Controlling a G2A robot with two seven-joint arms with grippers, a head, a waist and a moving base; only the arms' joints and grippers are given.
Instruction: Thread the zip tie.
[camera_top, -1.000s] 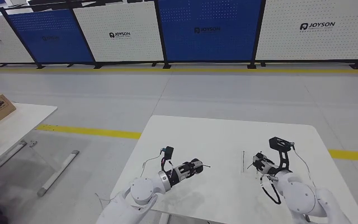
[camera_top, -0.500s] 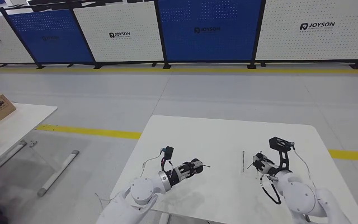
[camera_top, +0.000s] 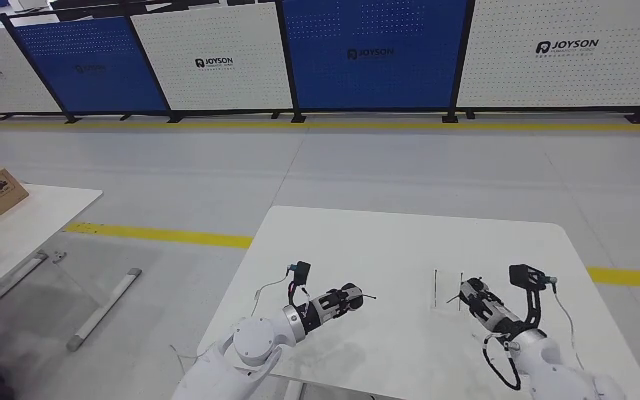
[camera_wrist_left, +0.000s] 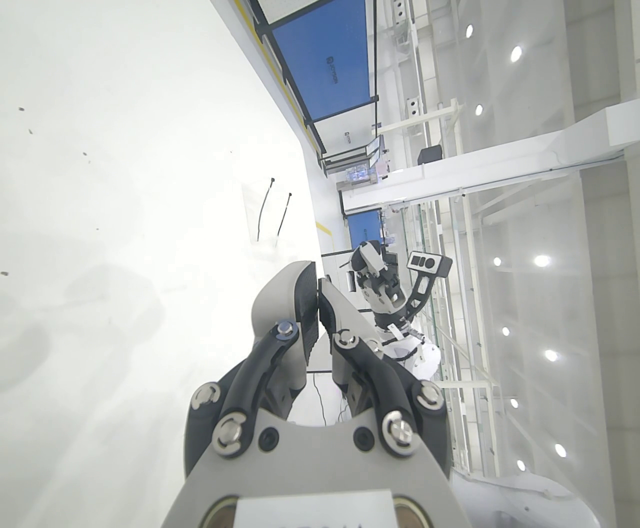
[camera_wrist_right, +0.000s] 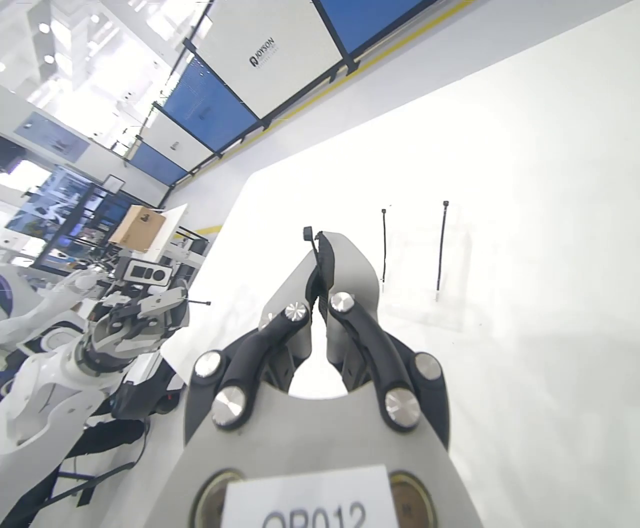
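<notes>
Over the table's near left part, my left gripper (camera_top: 352, 296) (camera_wrist_left: 318, 287) is shut on a thin black zip tie (camera_wrist_right: 200, 302) whose end pokes out toward the right arm. Near the right front, my right gripper (camera_top: 468, 292) (camera_wrist_right: 317, 240) is shut on another black zip tie (camera_wrist_right: 309, 235), its head just past the fingertips. Two more zip ties (camera_top: 436, 285) (camera_top: 461, 284) lie straight and parallel on the white table (camera_top: 400, 240), just beyond the right gripper. They are also visible in the right wrist view (camera_wrist_right: 384, 245) (camera_wrist_right: 442, 245).
The two loose ties rest on a faint clear sheet (camera_wrist_right: 425, 300). Bare white tabletop lies between the arms and toward the far edge. A second table (camera_top: 40, 215) with a cardboard box (camera_wrist_right: 137, 227) stands off to the left, across the floor.
My right arm has pulled back to the right and toward the near edge, uncovering the second loose zip tie on the table. The left arm has not moved.
</notes>
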